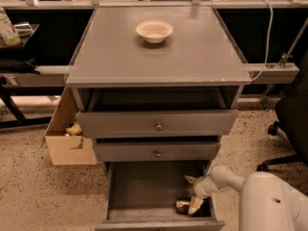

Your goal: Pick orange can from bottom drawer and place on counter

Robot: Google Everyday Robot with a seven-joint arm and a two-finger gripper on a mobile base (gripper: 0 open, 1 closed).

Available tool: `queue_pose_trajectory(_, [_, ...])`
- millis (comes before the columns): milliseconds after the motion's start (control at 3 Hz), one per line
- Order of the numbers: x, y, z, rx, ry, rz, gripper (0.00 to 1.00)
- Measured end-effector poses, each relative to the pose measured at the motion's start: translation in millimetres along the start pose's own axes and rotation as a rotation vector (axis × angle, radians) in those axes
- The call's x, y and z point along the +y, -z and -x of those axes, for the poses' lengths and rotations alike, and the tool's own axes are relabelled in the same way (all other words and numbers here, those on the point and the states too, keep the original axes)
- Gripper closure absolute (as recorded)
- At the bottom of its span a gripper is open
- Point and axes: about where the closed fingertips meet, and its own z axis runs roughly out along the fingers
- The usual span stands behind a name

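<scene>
The orange can (182,205) lies on its side at the front right of the open bottom drawer (144,189), brownish with a shiny end. My gripper (192,193) is down inside the drawer on its right side, just right of the can. Its fingers are spread: one pale fingertip (189,179) points toward the back, the other (195,206) rests right beside the can. The fingers are not closed around the can. The counter (192,57) is the flat grey top of the cabinet, above the gripper.
A cream bowl (154,31) stands on the counter near the back. The two upper knobbed drawers (156,124) are partly pulled out and overhang the bottom drawer. A cardboard box (67,138) stands left of the cabinet, and an office chair base (284,138) stands at the right.
</scene>
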Motion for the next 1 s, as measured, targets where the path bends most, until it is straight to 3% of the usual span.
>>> queue_pose_trajectory(1000, [-1,-21,-14,-0.026,-0.027,0.042,0.03])
